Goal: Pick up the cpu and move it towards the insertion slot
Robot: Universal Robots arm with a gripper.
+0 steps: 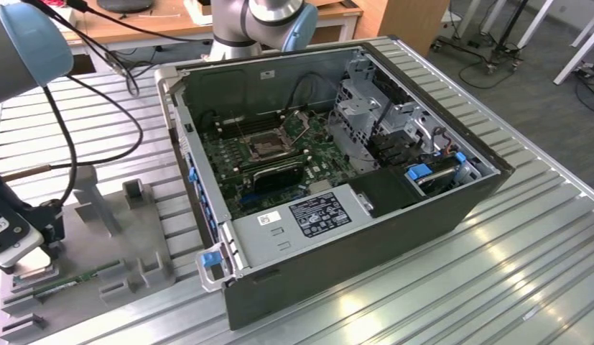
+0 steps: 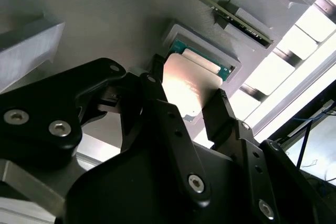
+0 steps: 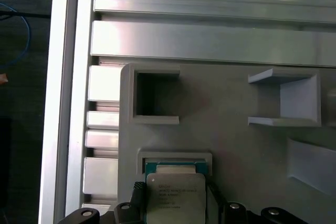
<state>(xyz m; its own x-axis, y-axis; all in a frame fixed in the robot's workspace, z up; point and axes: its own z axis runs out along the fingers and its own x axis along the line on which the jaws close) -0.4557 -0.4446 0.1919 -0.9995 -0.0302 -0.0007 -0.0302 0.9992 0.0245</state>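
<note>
The exterior view is showing the gripper (image 1: pixel 29 267) hanging low over the grey tray (image 1: pixel 133 237) at that view's left. It is standing well apart from the open computer case (image 1: pixel 373 237), where the insertion slot (image 1: pixel 268 146) is sitting with its shiny frame in the middle of the green motherboard (image 1: pixel 277 169).

The second wrist view is showing the cpu (image 2: pixel 189 85) lying pale side up in its tray recess, with the black fingers (image 2: pixel 152 85) straddling it narrowly. They are meeting its opposite edges, so the gripper appears to be clamping the chip.

The first wrist view is showing the same hold, with the chip's green substrate peeking out against the recess wall.

I judge the grasp to be the step in hand, with the cpu not yet lifted. Raising it calls for a straight, level pull clear of the recess walls, so the chip is not tilting or slipping.
</note>
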